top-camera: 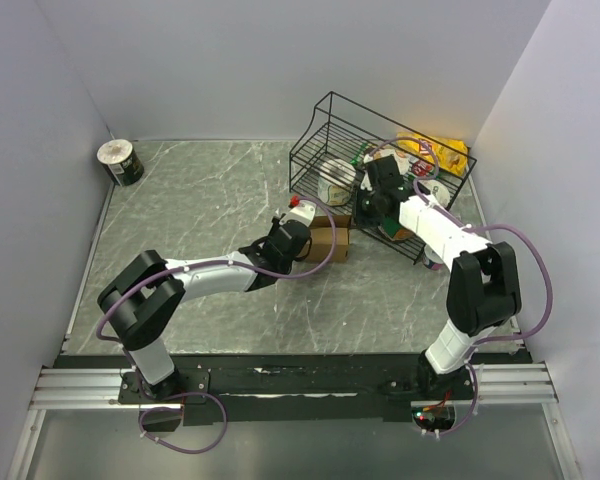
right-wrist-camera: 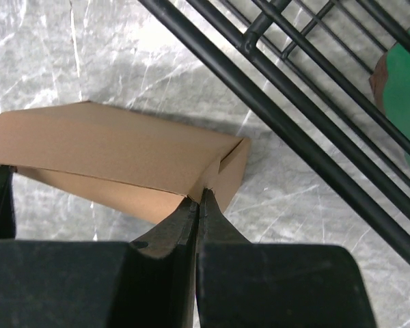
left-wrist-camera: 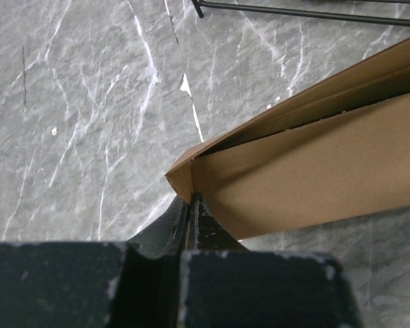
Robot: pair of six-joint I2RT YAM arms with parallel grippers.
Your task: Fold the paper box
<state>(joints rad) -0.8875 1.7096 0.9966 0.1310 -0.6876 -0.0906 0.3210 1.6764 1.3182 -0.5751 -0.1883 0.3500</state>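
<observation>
- Top external view shows the paper box [top-camera: 332, 240] lying on the table just in front of the black wire basket [top-camera: 310, 150]; it looks almost folded, with its lid not fully down.
- Risk, in my judgement: both arms press on opposite ends; an uneven push may turn the box into the basket wires.
- Second risk: the lid may spring open, because a gap shows along its edge.
- Left gripper [left-wrist-camera: 191, 212]: jaws fully together, tip at the box corner far from the basket; I cannot tell if thin cardboard is pinched.
- Right gripper [right-wrist-camera: 199, 205]: jaws together, tip touching the box end beside the basket; nothing visibly held.
- Left arm stretches low toward the basket; right arm bends down just in front of it.
</observation>
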